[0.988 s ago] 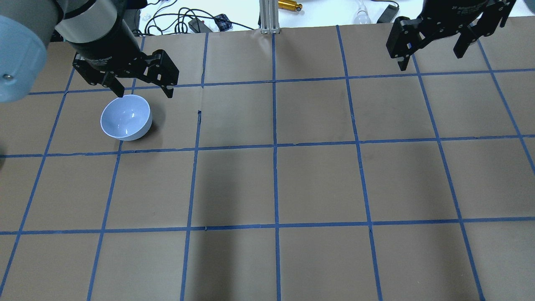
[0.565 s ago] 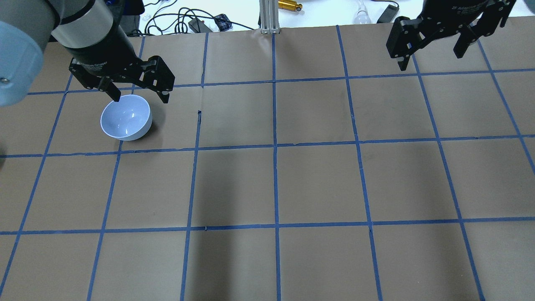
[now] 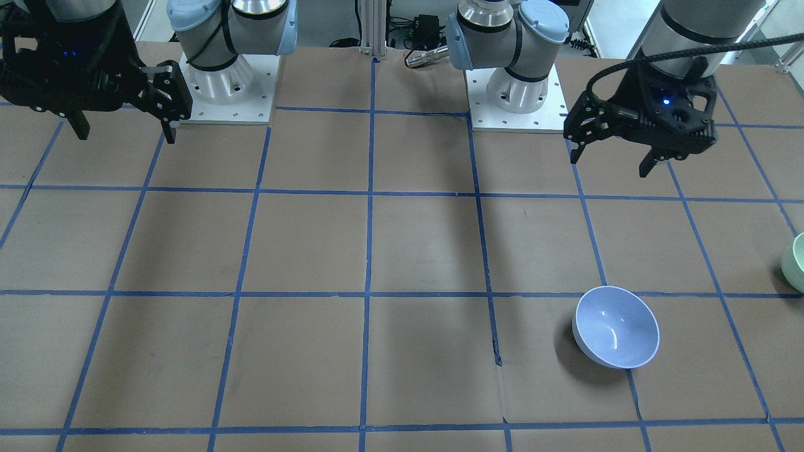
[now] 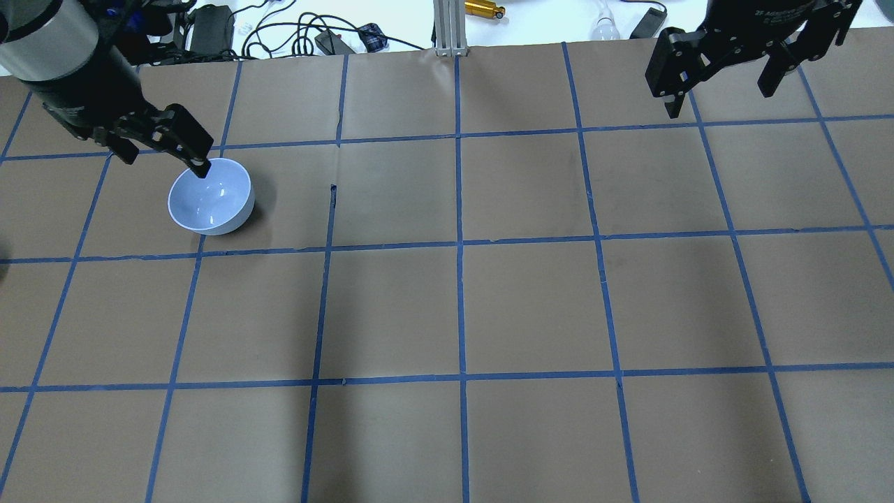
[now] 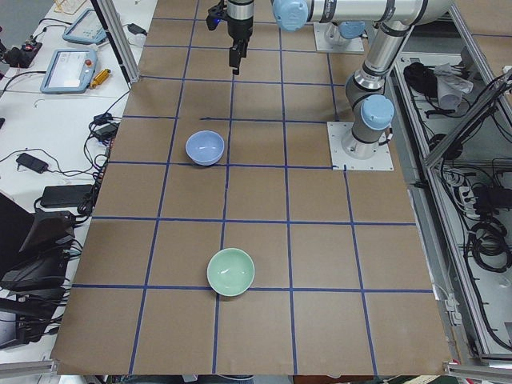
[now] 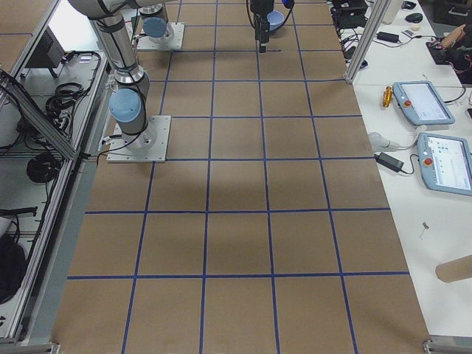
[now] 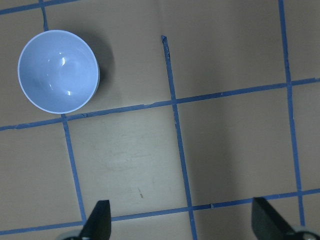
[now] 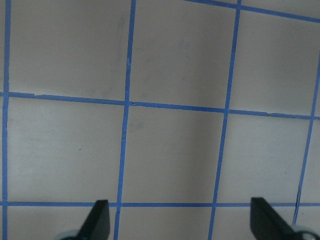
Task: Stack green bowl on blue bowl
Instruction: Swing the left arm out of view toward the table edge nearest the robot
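Far off the left tool's (image 4: 165, 157) outer side, well apart, the green bowl (image 5: 231, 271) sits upright on the counter (image 4: 531, 307), untouched. The tool hangs empty with its fingers spread wide. Best plan, I'd say: travel outward, drop one finger inside the green rim, pinch the wall, lift level. The blue bowl (image 4: 211, 195) lies just ahead of the tool. A second ago this tool squared up behind that bowl; now it's swung leftward. The right tool (image 4: 719, 98), wide and empty, hasn't budged.
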